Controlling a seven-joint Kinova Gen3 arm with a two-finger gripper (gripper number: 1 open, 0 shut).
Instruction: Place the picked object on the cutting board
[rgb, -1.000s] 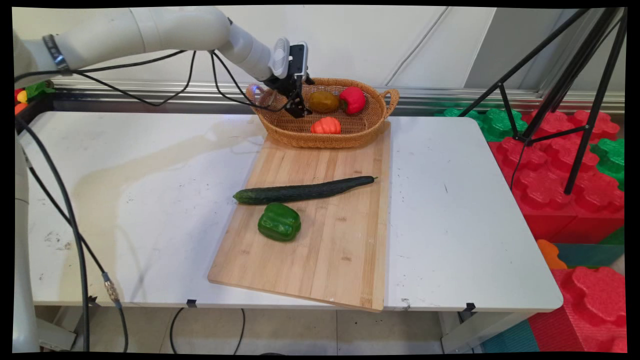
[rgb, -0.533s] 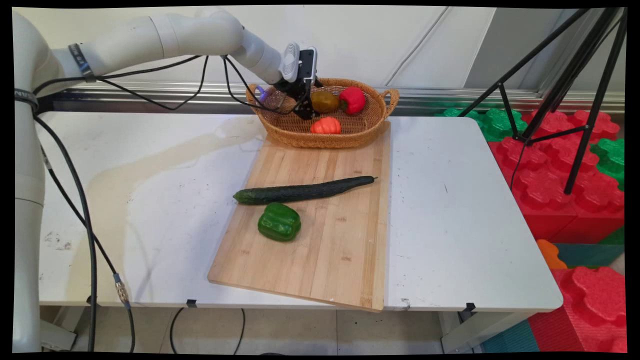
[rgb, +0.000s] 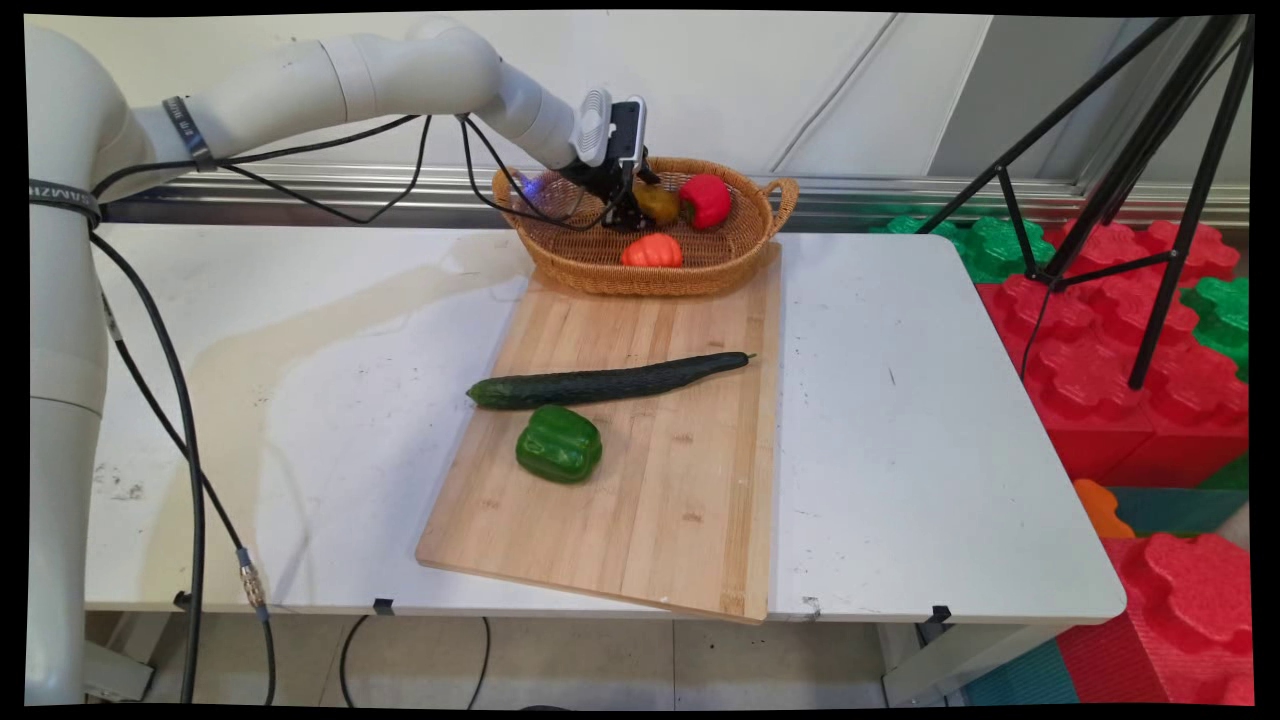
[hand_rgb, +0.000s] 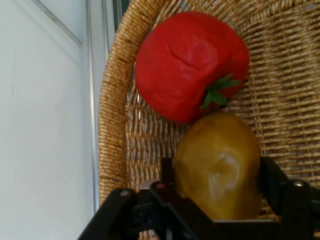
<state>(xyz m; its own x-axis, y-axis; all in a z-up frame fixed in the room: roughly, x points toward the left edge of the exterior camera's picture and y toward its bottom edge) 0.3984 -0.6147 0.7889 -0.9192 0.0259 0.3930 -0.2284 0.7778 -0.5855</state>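
Gripper (hand_rgb: 218, 192), black two-finger, sits in oval woven wicker basket (rgb: 560, 258), fingers spread w/ olive-brown potato-like veg (hand_rgb: 218, 167) between them; actual grip can't be confirmed. Veg looks smooth, rounded, prob light, stiff; take across narrow middle. Long axis runs toward glossy red bell pepper (hand_rgb: 190, 65), touching it.

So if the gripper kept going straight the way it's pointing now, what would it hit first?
Most likely the brown potato, already sitting between the open gripper fingers. Beyond it lies the red pepper, then the basket wall.
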